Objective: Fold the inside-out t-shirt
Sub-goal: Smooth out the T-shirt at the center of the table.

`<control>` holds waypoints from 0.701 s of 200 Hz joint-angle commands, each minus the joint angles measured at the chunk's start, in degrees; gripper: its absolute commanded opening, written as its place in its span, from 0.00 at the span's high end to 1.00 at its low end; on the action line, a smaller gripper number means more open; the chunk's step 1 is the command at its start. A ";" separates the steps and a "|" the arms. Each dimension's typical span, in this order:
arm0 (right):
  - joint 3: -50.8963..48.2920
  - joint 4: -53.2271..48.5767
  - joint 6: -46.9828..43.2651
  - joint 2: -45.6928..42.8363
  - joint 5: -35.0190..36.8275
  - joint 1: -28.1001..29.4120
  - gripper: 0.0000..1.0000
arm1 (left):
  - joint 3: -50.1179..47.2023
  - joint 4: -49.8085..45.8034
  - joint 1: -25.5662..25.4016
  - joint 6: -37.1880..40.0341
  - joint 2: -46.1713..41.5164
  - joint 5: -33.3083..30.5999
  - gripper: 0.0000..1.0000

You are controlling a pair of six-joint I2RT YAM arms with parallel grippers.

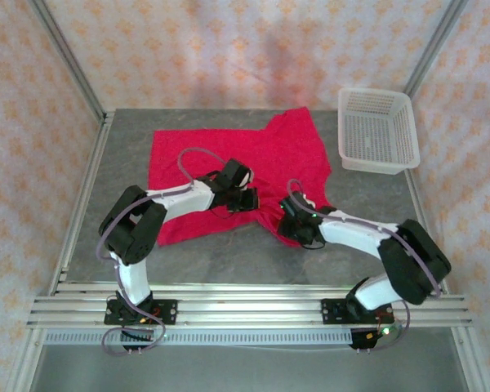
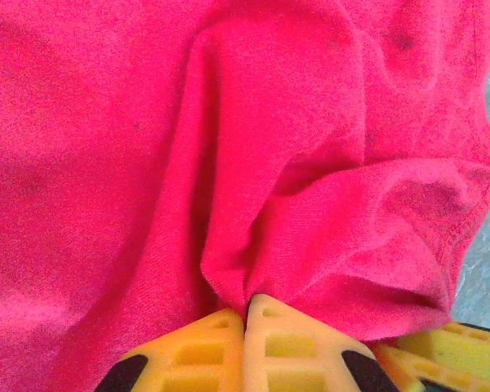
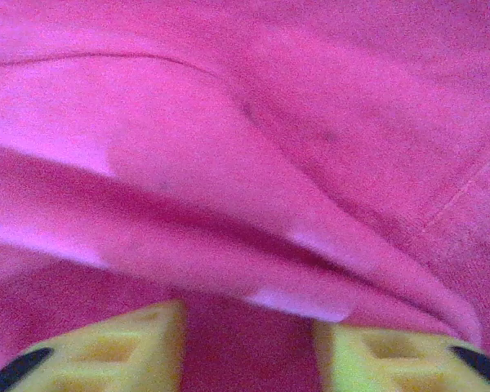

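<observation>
1. T-shirt [image 1: 229, 155] lay spread and rumpled, left of the basket [image 1: 377, 131]; no clean fold was made yet.
2. Left gripper [image 2: 245, 310] pinched a shirt ridge.
3. Right gripper [image 3: 247, 322] stood spread over cloth; most folding was left.

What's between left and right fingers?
Bunched shirt fabric, seen in the top view. The left fingers pinch it; the right fingers stand apart over it.

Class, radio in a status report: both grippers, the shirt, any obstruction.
Left gripper shut on t-shirt fold. Right gripper open at fabric. Basket far right, not obstructing.
</observation>
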 commanded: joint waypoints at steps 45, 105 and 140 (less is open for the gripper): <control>4.41 -6.02 -2.63 -4.27 1.50 0.19 1.00 | -5.75 -18.38 8.51 0.72 -21.00 -15.71 0.43; 13.02 -15.87 -6.94 -19.33 6.73 -0.66 1.00 | -22.76 -22.70 17.58 -1.22 -34.44 -16.29 0.49; 12.18 -16.76 -6.91 -25.19 4.36 -1.90 1.00 | -30.16 -17.37 21.88 -3.57 -33.55 -12.44 0.51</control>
